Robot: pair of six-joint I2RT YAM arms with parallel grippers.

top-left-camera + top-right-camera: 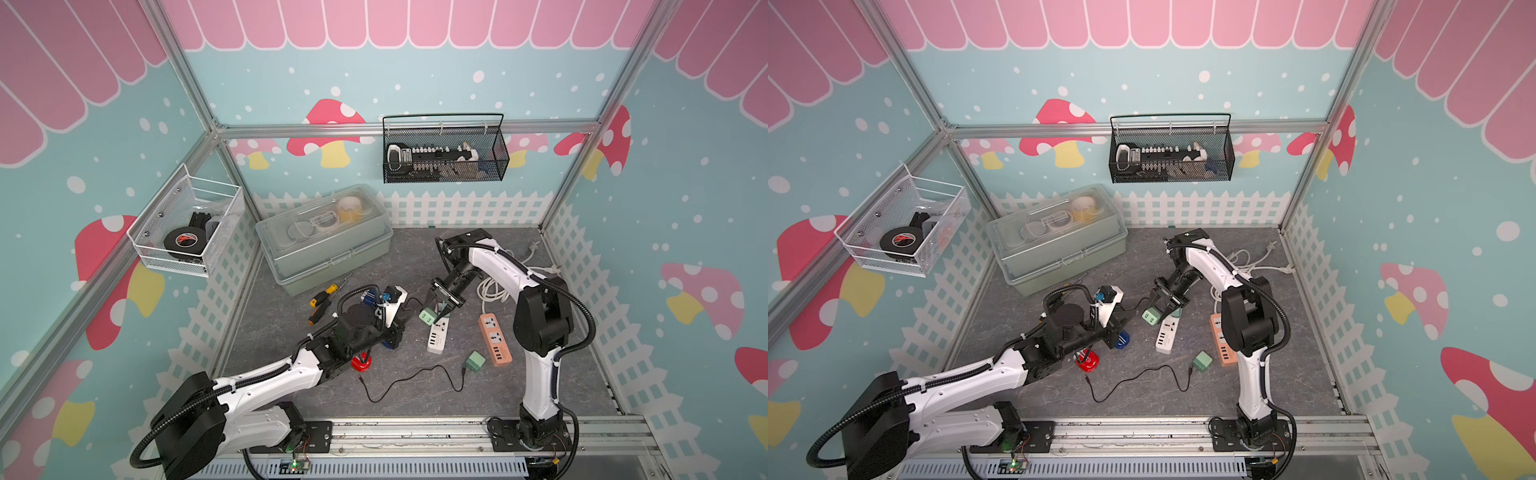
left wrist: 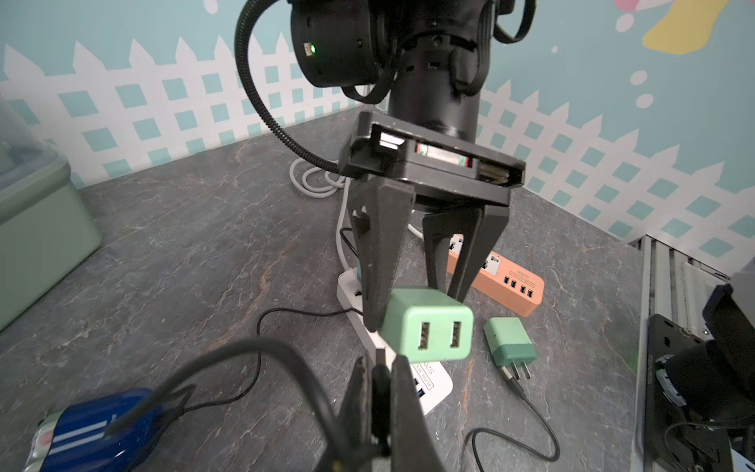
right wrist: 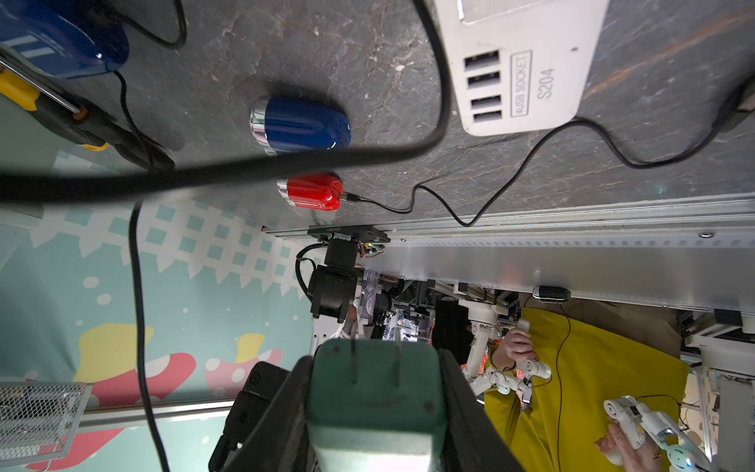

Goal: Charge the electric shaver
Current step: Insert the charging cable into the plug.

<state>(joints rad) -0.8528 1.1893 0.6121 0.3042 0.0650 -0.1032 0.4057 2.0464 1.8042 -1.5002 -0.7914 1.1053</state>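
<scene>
My right gripper (image 1: 436, 312) is shut on a light green USB charger block (image 2: 429, 323), held just above the white power strip (image 1: 438, 334); its prongs show between the fingers (image 3: 374, 392). The block's two USB ports face my left gripper (image 2: 380, 392), which is shut on the black plug of a thin cable. That cable trails back toward a blue striped shaver (image 2: 94, 433) lying beside it. Another blue shaver (image 3: 302, 124) and a red shaver (image 3: 314, 192) lie on the grey table.
A second green charger block (image 1: 476, 361) lies near the orange power strip (image 1: 494, 338), its black cable running to the red shaver (image 1: 360, 362). Screwdrivers (image 1: 322, 297) and a pale green toolbox (image 1: 324, 237) sit to the back left. A coiled white cord (image 1: 492, 291) lies behind the strips.
</scene>
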